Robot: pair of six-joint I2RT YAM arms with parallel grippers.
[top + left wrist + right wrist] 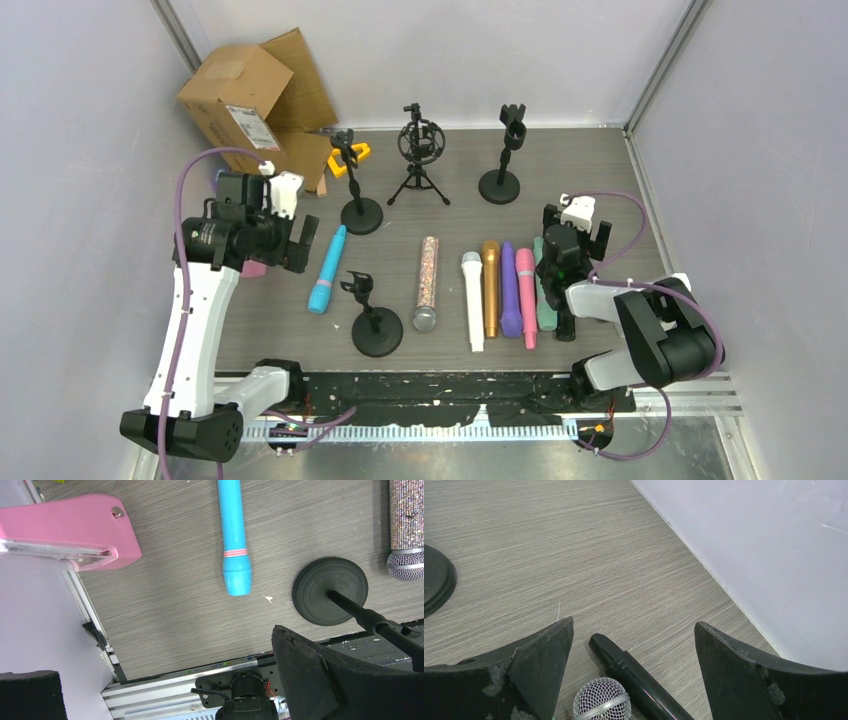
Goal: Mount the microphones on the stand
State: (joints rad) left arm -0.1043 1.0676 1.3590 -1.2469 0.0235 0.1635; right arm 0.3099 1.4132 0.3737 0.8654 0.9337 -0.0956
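Several microphones lie in a row on the table: cyan [327, 268], silver-glitter [427, 283], white [472, 300], gold [490, 288], purple [510, 288], pink [526, 297] and mint green [545, 305]. A black stand [377, 335] with an empty clip is at the near middle. Two more stands [361, 212] [500, 185] and a tripod shock mount [420, 150] are at the back. My left gripper [290, 240] is open and empty, left of the cyan microphone [235, 540]. My right gripper [634, 630] is open, low over the black microphone [639, 680], beside a mesh head [601, 700].
A cardboard box [255, 105] sits in the back left corner, with a yellow object [357, 155] beside it. A pink plastic object [75, 530] lies by the left wall. White walls close in the left, back and right sides. The table's metal front rail [175, 690] is near.
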